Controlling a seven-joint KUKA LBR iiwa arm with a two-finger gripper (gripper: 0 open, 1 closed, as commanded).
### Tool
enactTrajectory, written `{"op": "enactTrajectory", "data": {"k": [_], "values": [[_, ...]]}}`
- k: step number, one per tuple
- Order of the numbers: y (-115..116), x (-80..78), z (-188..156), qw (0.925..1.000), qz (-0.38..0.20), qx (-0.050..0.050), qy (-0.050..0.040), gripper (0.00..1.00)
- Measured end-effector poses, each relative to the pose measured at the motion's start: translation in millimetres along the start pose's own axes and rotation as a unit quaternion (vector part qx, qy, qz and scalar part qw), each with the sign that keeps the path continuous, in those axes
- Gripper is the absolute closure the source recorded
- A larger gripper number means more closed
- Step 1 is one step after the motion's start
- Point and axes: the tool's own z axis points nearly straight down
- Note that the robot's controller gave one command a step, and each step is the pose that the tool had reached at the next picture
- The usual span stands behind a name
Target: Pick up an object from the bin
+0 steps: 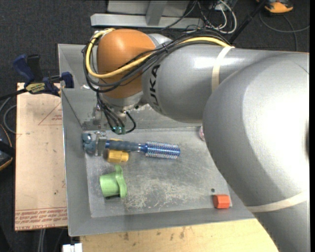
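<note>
The arm (236, 113) covers the bin's (76, 197) right side and most of the back wall, so can't see what's under there. A pink thing (202, 132) peeks out at the arm's edge, can't ID it. Handle end of the blue brush (147, 148) goes behind the tool (98, 141). There's also a tiny dark speck (212, 190), way too small to tell tbh.

floor: dark floor (29, 29) | top edge: cables (222, 12) | grey metal base (147, 18)
</note>
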Motion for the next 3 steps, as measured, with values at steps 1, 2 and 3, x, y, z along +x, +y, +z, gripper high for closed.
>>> {"op": "enactTrajectory", "data": {"k": [1, 2, 3], "values": [[-41.7, 45.0, 80.7, 0.995, 0.099, -0.004, -0.0075, 0.0], [-41.1, 42.3, 76.4, 0.9949, 0.1, -0.005, -0.01, 1.0], [-30.5, 53.8, -67.8, 0.9965, 0.083, -0.003, -0.0074, 1.0]]}}
